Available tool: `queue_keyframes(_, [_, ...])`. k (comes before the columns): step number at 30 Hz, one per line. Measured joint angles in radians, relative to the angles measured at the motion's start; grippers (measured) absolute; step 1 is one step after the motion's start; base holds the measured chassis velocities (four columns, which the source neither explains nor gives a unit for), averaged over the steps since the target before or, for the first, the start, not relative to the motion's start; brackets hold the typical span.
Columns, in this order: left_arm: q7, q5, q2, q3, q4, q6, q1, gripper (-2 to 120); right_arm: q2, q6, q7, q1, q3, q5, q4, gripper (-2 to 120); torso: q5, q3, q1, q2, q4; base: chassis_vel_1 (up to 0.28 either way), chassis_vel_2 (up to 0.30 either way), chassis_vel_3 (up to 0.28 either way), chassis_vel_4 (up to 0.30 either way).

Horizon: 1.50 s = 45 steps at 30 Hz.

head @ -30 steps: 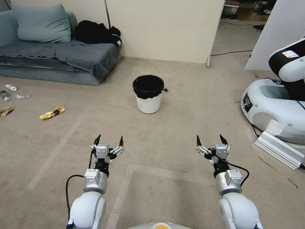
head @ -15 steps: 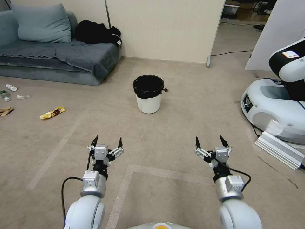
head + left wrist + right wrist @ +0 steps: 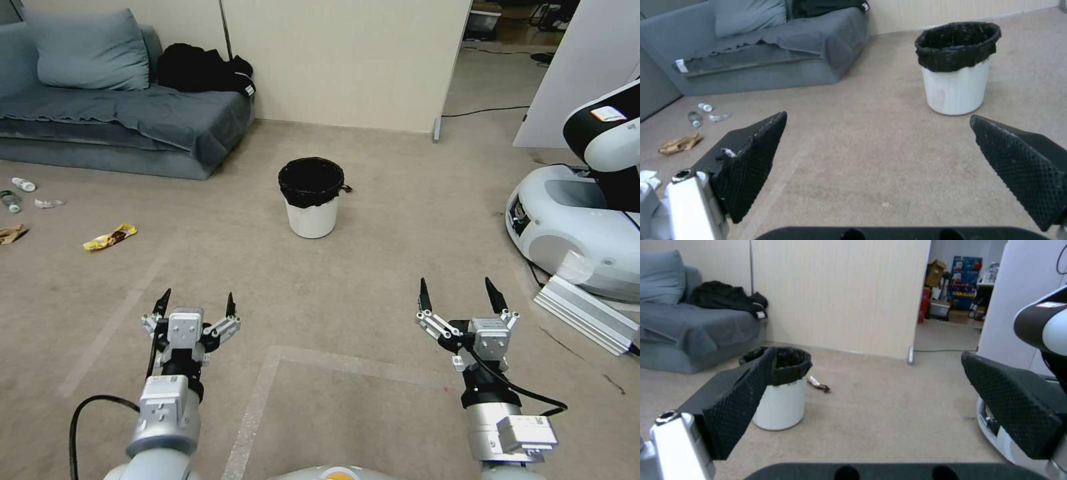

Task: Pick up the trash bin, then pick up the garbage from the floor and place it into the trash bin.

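Trash bin (image 3: 311, 197): small round white plastic bucket, smooth-walled, lined with a crinkly black bag folded down over the rim. Stands upright on the beige short-pile carpet (image 3: 400, 240), ahead of the robot and roughly centred between the two arms, well apart from both.

Left gripper (image 3: 195, 303): held well above the carpet on the robot's left, fingers spread wide, nothing between them. In the left wrist view the fingers (image 3: 753, 156) are black wedges with a diamond-knurled inner face, tapering to points; the bin (image 3: 957, 68) sits beyond them.

Right gripper (image 3: 457, 296): mirrors it on the robot's right, fingers likewise splayed and empty. In the right wrist view the same knurled black pads (image 3: 742, 400) frame the bin (image 3: 780, 391), one finger overlapping its bag.

Garbage: a flat yellow snack wrapper (image 3: 110, 237) lies on the carpet far to the left of the bin. Further left, near the sofa's foot, lie a crumpled brown paper bag (image 3: 11, 233), a clear bottle with green label (image 3: 10, 200), a small white bottle (image 3: 23, 184) and a crushed clear scrap (image 3: 49, 203). A small dark-and-white packet (image 3: 818, 384) lies just behind the bin.

Surroundings: a grey-blue fabric sofa (image 3: 120, 113) with cushion and black garment at the rear left; a glossy white robot base (image 3: 573, 223) at the right.
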Motion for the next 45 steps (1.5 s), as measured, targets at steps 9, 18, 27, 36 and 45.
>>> queue_keyframes(9, [-0.004, 0.004, 0.003, 0.014, 0.002, -0.011, 0.001, 100, 0.003, 0.013, -0.013, 0.003, 0.002, -0.001, -0.007, 100, -0.0001, 0.0, 0.0, 0.0, 0.0, 0.0, 0.0, 0.0, 0.0])
queue_keyframes(18, [-0.004, 0.008, 0.008, 0.015, 0.006, -0.017, 0.0, 99, 0.002, 0.016, -0.018, 0.004, 0.004, -0.001, -0.006, 100, -0.0001, 0.0, 0.0, 0.0, 0.0001, -0.076, 0.076, 0.087, -0.069])
queue_keyframes(27, [-0.01, 0.006, 0.007, 0.018, 0.008, -0.017, 0.002, 99, 0.001, 0.014, -0.023, 0.003, 0.006, 0.001, 0.005, 100, 0.0001, 0.0, 0.0, 0.0, 0.0001, -0.228, 0.229, 0.223, -0.213])
queue_keyframes(36, [-0.019, 0.0, 0.007, 0.018, 0.009, -0.018, 0.001, 100, 0.001, 0.015, -0.022, 0.003, 0.007, 0.004, 0.009, 100, -0.0004, 0.0, 0.0, 0.0, -0.0001, -0.241, 0.254, 0.25, -0.256])
queue_keyframes(45, [-0.024, -0.008, 0.008, 0.016, 0.01, -0.018, 0.0, 99, 0.0, 0.018, -0.026, 0.003, 0.009, 0.003, 0.01, 100, -0.0005, 0.0, 0.0, 0.0, 0.0, -0.247, 0.249, 0.238, -0.23])
